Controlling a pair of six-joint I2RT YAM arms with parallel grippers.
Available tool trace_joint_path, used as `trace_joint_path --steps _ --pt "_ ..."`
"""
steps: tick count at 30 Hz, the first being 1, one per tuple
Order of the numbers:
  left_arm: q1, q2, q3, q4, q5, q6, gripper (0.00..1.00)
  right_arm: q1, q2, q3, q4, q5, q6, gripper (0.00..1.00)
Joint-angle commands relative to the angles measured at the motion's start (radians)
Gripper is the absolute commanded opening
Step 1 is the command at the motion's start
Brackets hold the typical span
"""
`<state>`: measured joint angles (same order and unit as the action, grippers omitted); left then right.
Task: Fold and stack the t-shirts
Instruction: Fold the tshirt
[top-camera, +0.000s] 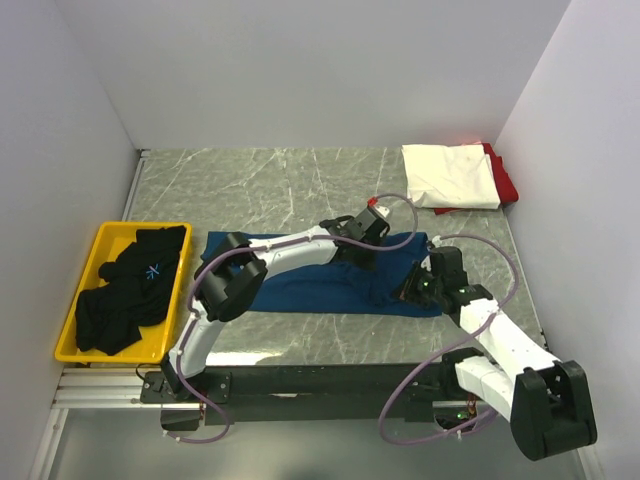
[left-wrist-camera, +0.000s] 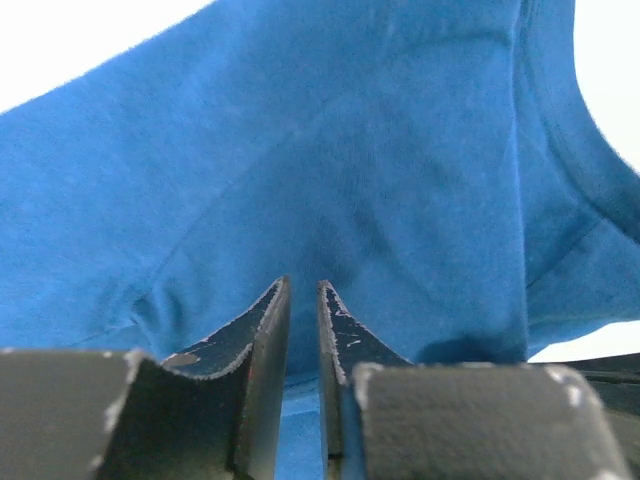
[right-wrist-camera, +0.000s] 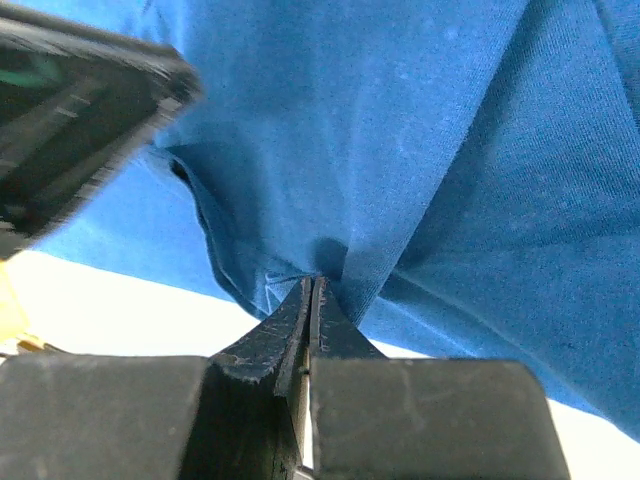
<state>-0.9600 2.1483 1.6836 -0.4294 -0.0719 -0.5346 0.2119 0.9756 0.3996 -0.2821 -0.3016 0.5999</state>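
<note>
The blue t-shirt (top-camera: 320, 288) lies long left-right; the right gripper (right-wrist-camera: 312, 285) pinches it, the left gripper (left-wrist-camera: 303, 287) is slightly parted; a yellow tray (top-camera: 72, 325) is left.

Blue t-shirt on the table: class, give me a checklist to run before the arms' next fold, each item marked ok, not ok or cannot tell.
1. Right gripper pinches blue t-shirt: ok, cloth bunches at its closed tips.
2. Left gripper holds cloth: not ok, jaws narrowly apart, nothing bunched.
3. Shirt spread flat: cannot tell, arms cover it.
4. White t-shirt folded on red t-shirt, far right: ok.
5. Black t-shirts out of the way in yellow tray: ok.
</note>
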Motion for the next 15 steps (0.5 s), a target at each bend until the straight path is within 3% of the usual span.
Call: trace_joint_path --steps 1,10,15 --pt "-0.008 -0.048 -0.045 0.047 0.041 0.009 0.2 0.006 -0.038 -0.01 -0.009 0.007 0.027 0.01" --pt "-0.008 -0.177 -0.211 0.098 0.012 -0.019 0.15 0.006 -0.078 -0.001 -0.046 0.048 0.043 0.04" --pt "-0.009 -0.229 -0.274 0.118 -0.003 -0.031 0.15 0.006 -0.118 0.015 -0.074 0.074 0.041 0.17"
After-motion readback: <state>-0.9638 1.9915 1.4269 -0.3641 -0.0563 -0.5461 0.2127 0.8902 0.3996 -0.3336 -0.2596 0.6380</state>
